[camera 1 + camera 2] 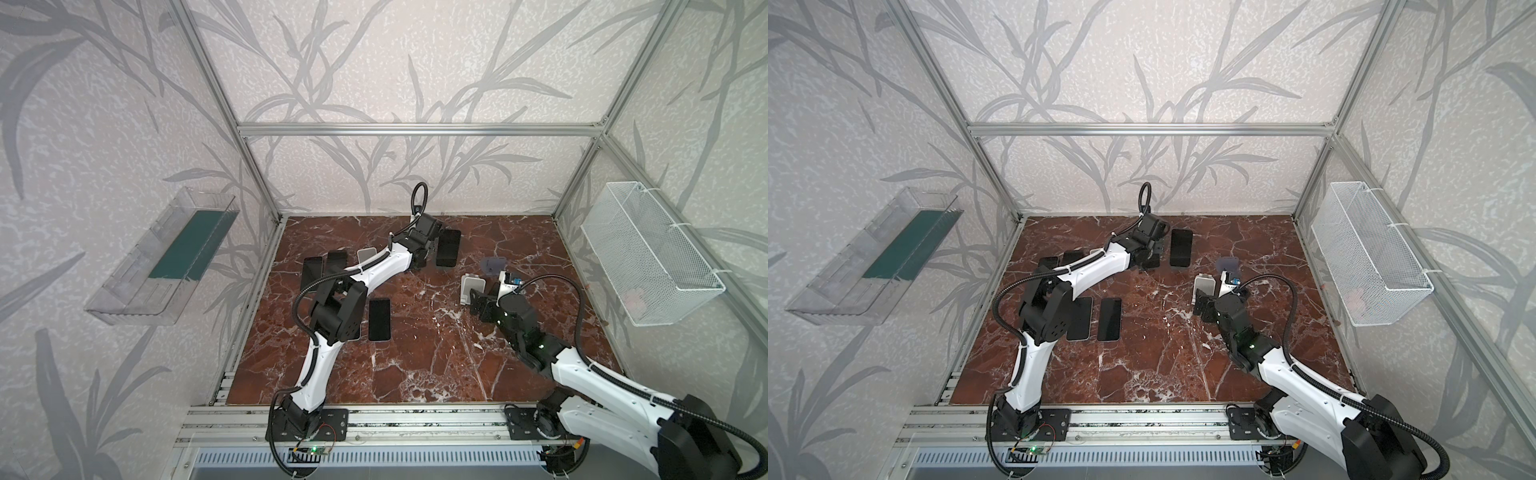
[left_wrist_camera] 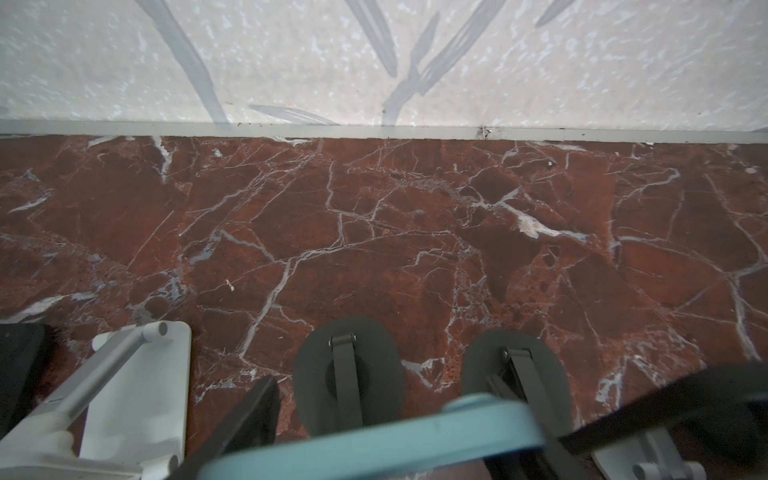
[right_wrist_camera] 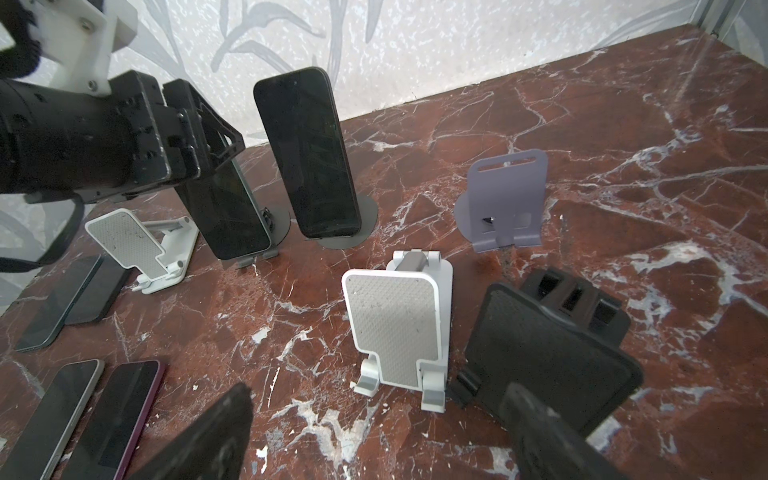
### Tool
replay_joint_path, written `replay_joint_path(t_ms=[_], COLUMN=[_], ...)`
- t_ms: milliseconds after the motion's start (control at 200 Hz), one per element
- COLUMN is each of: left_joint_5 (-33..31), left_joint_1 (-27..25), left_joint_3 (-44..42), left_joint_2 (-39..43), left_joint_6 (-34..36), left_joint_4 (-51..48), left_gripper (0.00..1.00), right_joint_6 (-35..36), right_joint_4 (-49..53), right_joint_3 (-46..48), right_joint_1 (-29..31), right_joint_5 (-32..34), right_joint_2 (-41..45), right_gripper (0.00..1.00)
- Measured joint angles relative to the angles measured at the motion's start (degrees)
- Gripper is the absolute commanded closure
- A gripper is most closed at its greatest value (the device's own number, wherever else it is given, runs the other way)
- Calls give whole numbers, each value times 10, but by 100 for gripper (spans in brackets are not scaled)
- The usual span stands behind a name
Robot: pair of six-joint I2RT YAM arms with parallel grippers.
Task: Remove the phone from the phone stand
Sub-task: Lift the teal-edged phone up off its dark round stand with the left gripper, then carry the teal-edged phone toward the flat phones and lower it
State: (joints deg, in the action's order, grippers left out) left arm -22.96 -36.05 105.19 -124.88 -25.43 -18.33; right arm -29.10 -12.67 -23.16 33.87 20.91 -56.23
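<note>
R end effector (image 1: pixel 480 303) by white stand (image 1: pixel 472 286), purple stand (image 1: pixel 493 264).

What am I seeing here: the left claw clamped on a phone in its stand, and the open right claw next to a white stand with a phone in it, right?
Nearly. The white stand beside the open right claw is empty, as the right wrist view shows. The left claw is indeed clamped on a phone in its stand.

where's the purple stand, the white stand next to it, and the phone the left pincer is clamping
purple stand (image 3: pixel 505 191): right wrist view, upright plate
white stand (image 3: pixel 395 328): right wrist view, grey textured pad
clamped phone (image 3: pixel 226 212): right wrist view, dark screen
</note>
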Motion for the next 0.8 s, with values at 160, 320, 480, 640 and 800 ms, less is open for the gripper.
replay_joint_path(t_ms=[160,320,480,640,800], left_joint_5=[19,38,57,65,72], left_joint_1=[0,0,0,-13,-39], left_joint_3=[-36,-85,-121,-170,-207], left_joint_2=[41,88,135,191,238], left_joint_6=[4,10,15,15,14], left_joint_4=[0,3,3,9,9], left_gripper=[44,45,47,47,47], right_joint_6=[0,0,0,-1,-5], right_joint_4=[0,0,0,0,0], right_joint_3=[0,0,0,1,2], right_joint_1=[0,0,0,0,0], right_joint_5=[0,0,0,0,-2], right_joint_2=[0,0,0,0,1], right_gripper=[6,6,6,6,6])
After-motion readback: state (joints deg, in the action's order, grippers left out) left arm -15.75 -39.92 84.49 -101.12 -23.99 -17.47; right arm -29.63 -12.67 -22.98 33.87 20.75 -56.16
